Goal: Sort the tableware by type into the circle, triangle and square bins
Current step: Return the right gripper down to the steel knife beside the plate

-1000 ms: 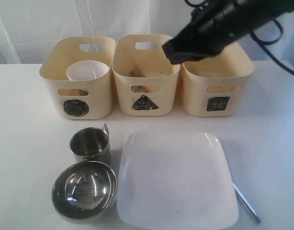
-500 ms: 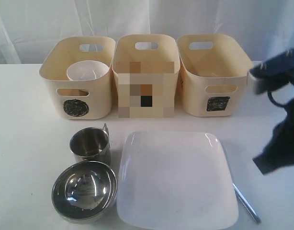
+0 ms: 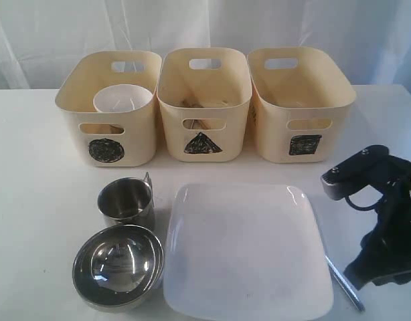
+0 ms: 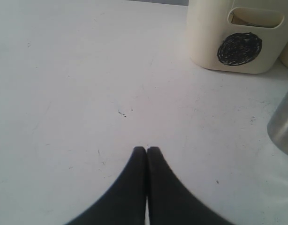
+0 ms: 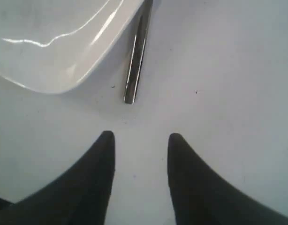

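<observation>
White table; bins marked circle, triangle, square.

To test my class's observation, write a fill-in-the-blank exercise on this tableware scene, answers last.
The small white bowl sits in the cream plastic bin marked with a black ____.
The right tool, near the slim steel cutlery piece, has its jaws ____.
The left tool is ____.
Answers: circle; open; shut.

White table bears three bins, mug, steel bowl, plate, cutlery.
</observation>
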Robot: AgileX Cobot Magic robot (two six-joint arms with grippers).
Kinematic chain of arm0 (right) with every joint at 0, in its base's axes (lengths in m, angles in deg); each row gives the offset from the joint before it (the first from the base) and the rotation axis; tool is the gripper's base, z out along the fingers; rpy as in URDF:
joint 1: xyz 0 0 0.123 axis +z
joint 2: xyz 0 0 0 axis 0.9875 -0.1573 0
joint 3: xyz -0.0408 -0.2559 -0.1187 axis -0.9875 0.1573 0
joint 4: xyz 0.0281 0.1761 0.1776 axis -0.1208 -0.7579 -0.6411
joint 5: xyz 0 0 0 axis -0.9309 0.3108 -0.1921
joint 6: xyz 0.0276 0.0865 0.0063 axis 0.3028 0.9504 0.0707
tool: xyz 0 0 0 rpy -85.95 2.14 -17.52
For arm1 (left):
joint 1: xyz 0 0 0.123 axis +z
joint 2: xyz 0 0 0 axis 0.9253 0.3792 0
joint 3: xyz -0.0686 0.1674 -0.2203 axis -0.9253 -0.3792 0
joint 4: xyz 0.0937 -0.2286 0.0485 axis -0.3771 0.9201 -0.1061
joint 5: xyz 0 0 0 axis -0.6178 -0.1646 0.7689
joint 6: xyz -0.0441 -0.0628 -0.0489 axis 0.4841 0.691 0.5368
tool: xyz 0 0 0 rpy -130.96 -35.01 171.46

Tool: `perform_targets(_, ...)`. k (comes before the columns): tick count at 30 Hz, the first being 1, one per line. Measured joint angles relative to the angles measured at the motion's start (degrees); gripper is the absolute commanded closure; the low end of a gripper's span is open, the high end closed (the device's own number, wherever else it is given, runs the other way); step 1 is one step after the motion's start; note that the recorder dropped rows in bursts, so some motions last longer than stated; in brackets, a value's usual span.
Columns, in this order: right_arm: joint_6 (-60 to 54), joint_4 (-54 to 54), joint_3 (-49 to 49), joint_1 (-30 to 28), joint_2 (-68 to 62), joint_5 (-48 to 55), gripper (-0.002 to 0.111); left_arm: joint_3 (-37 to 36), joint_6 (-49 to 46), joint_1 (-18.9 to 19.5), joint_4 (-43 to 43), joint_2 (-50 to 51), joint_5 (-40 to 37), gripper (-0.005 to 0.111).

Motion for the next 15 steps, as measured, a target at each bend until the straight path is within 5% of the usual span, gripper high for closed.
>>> perform_targets(10, 3.12, -0.97, 0.00, 0.00, -8.97, -6.72, 0.072, 0.00, 0.00, 0.00, 0.00, 0.00, 0.00, 0.107)
perform_targets(15, 6.02, -10.57, 0.00, -1.61, -9.85, -7.34, 0.072, 0.00, 0.00, 0.00, 0.00, 0.00, 0.00, 0.107)
